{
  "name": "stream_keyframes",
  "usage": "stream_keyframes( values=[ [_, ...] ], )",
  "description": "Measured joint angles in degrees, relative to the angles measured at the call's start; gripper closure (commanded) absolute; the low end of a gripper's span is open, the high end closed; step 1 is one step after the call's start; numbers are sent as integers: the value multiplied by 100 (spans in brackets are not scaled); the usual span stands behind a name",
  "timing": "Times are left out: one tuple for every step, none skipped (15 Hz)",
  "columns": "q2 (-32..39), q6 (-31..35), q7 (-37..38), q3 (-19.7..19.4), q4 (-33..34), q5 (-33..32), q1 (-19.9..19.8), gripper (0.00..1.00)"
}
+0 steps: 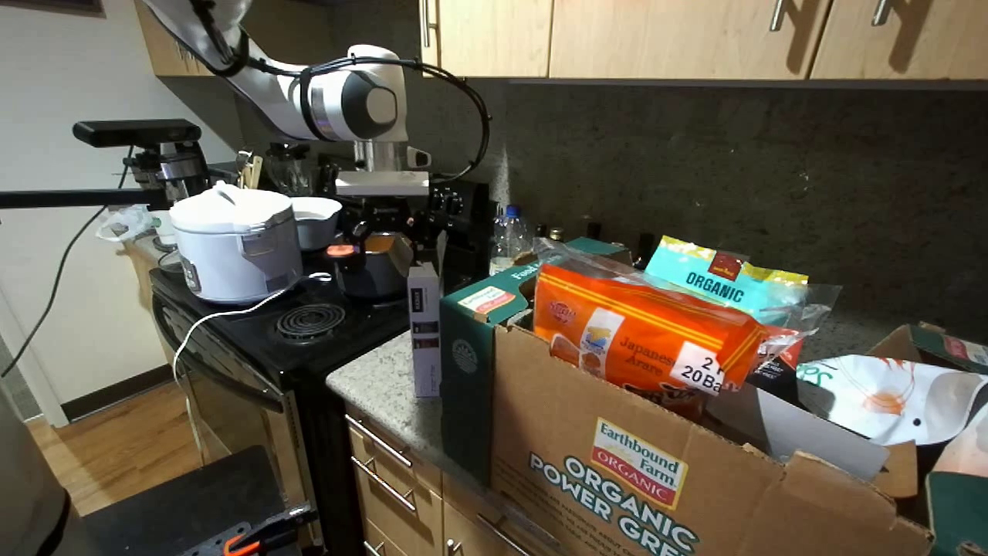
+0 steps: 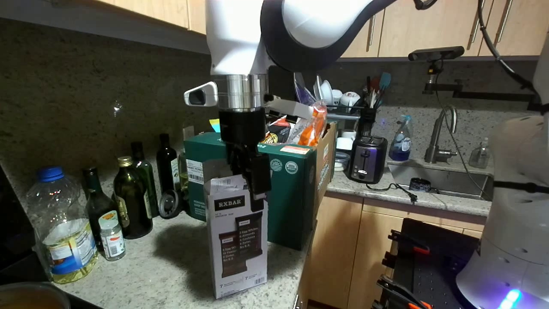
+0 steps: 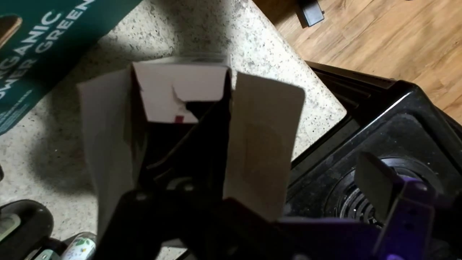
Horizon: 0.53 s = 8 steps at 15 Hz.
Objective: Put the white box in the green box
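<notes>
The white box [image 2: 231,253] stands upright on the speckled counter [image 2: 150,274] near a front corner, the green box [image 2: 287,206] beside it by the front edge; bottles [image 2: 131,210] and a jar [image 2: 112,240] toward the back edge.

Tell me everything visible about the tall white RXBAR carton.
The tall, slim white carton, apparently paperboard, bears a dark RXBAR label and two printed brown bars. It stands upright on the speckled pale countertop, apart from the dark green cardboard box. Its flapped top is open. The black robotic hand is open at its rim, one finger seemingly inside; contact is unclear.
</notes>
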Motion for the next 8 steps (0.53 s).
stream_keyframes(
  values=[
    [36,3,0,0,5,0,-5,28],
    [68,5,0,0,12,0,-6,34],
    [95,6,0,0,18,-4,-7,44],
    [117,7,0,0,24,-10,-8,51],
    [137,8,0,0,33,-17,-8,60],
    [153,8,0,0,44,-28,-11,66],
    [166,8,0,0,59,-45,-16,73],
    [177,8,0,0,77,-68,-23,82]
  ],
)
